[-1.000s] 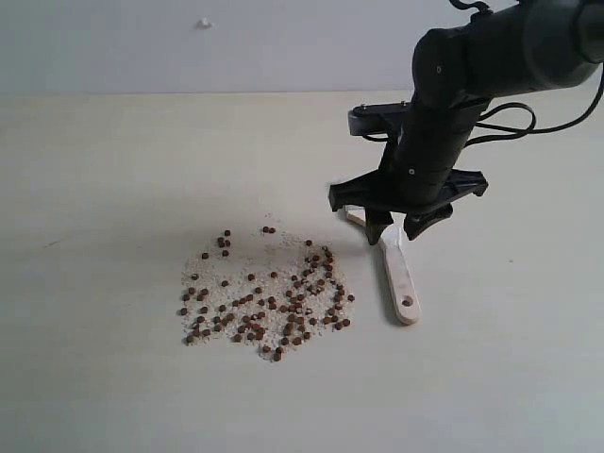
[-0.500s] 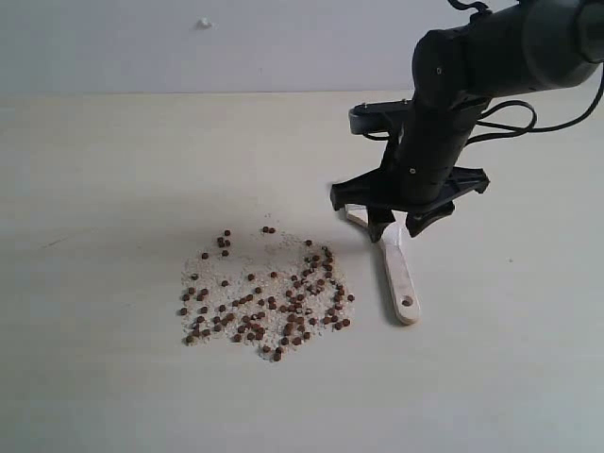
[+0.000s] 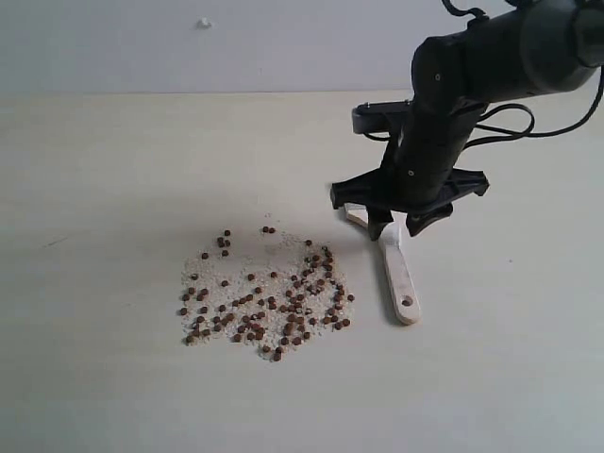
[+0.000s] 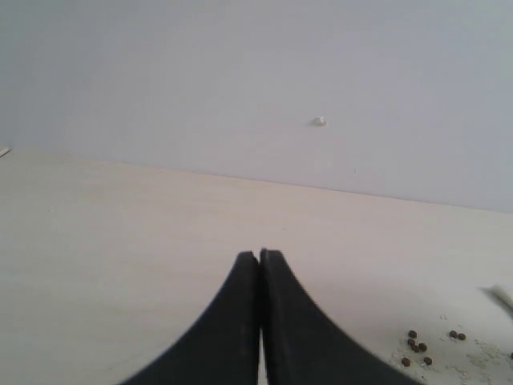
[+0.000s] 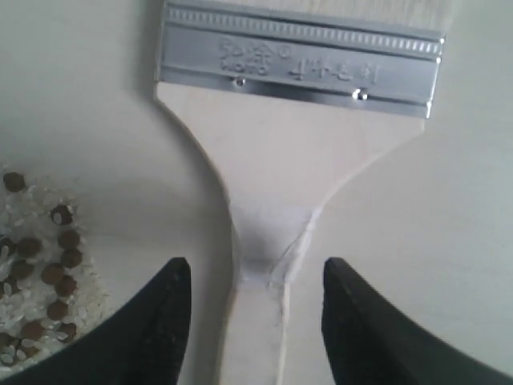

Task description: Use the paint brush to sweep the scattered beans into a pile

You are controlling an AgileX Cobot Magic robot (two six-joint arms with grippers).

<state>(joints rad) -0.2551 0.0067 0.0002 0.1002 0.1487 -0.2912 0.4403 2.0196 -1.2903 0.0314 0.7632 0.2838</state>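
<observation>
Dozens of tiny reddish-brown beans (image 3: 264,302) lie unswept on pale counter (image 3: 113,170); right hand (image 5: 255,273), half open, empty, straddles flat wooden-handled paint brush (image 5: 296,144).

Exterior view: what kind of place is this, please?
Probably a robot test bench in a lab, not a home: a pale table against a plain wall, a black robot arm, and beans scattered beside a paint brush.

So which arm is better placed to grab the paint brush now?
The right. The right claw is open over the handle of the paint brush, one finger on either side. The left claw is shut and out of the exterior view.
</observation>
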